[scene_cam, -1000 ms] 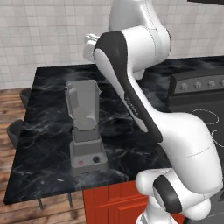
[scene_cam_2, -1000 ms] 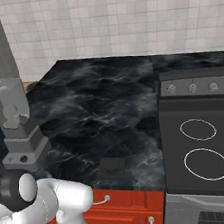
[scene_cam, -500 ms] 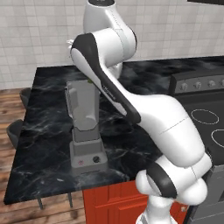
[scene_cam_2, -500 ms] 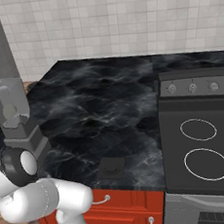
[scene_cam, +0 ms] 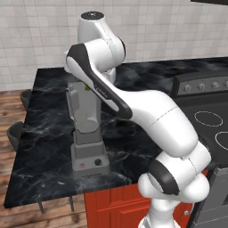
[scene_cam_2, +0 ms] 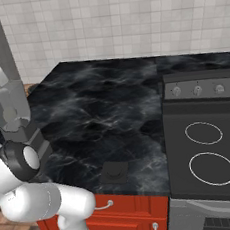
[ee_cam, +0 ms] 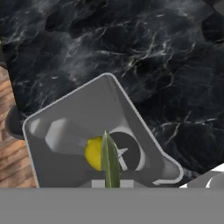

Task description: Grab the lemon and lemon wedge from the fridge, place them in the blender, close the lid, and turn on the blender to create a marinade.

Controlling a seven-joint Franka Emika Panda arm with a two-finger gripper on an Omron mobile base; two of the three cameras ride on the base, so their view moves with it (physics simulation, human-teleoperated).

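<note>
You are above the open blender (scene_cam: 87, 129) now, and the risk I judge is that the lemon wedge (ee_cam: 110, 162) falls on the jug rim or onto the counter (scene_cam_2: 102, 113) if you release off the centre. The pincer (ee_cam: 110, 186) is closed on this thin green-yellow wedge, which hangs straight under it. The lemon (ee_cam: 93, 152) already lies at the bottom of the jug, directly below the wedge. The lid (scene_cam_2: 114, 171) waits on the counter's front edge, well apart from the blender
</note>
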